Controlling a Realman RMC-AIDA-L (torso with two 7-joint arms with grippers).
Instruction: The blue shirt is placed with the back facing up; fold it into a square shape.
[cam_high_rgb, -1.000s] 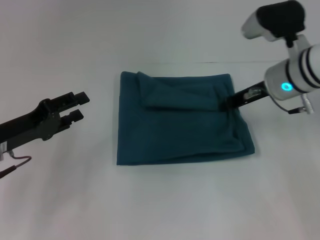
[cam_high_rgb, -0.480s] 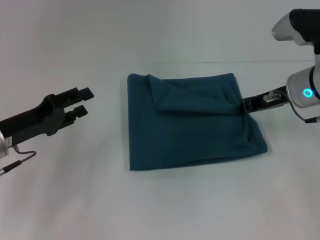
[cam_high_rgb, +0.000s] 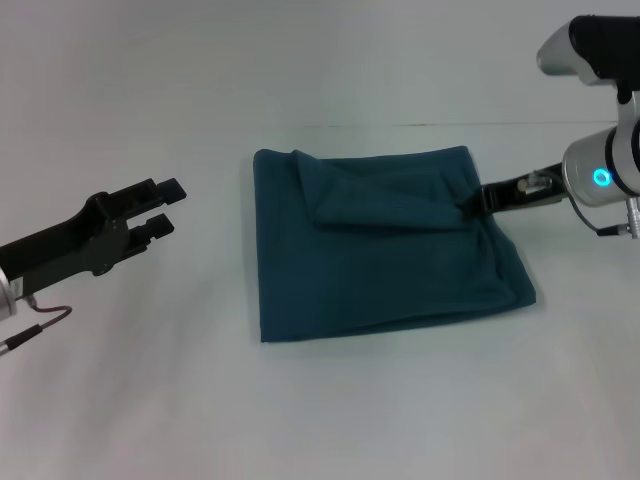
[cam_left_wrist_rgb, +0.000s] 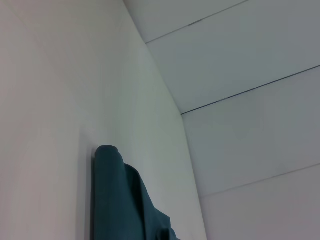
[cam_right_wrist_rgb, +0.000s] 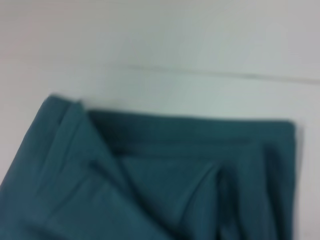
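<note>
A: Surface?

B: Plain white tabletop (cam_high_rgb: 320, 420), matte. One thin seam line runs across it at the far side, behind the cloth. The left wrist view shows more pale surface crossed by a few thin dark lines.

A: Count of things?

B: One blue shirt (cam_high_rgb: 385, 240), two hands. Nothing else to list.

A: Near side first.

B: Left hand (cam_high_rgb: 165, 207) is nearest, low on the robot's left, black, held above the tabletop and well apart from the shirt. Its two fingers (cam_high_rgb: 168, 189) sit a fairly wide gap apart, gripping nothing.

A: Shirt?

B: Middle of the tabletop, lying flat, folded to a rough square. Left edge straight; the near right corner juts out a bit. A loose folded flap lies on the far half, with a small fold peak at the far left corner. The right wrist view shows those same layered folds (cam_right_wrist_rgb: 150, 185); the left wrist view catches only a rolled edge of it (cam_left_wrist_rgb: 107, 200).

A: Right hand?

B: Right hand (cam_high_rgb: 472, 203) is at the shirt's right edge, on its far half, tip at the fabric right where the flap ends. Can't tell if it is pinching the cloth or how wide it stands. The arm's white housing shows a lit cyan ring.
</note>
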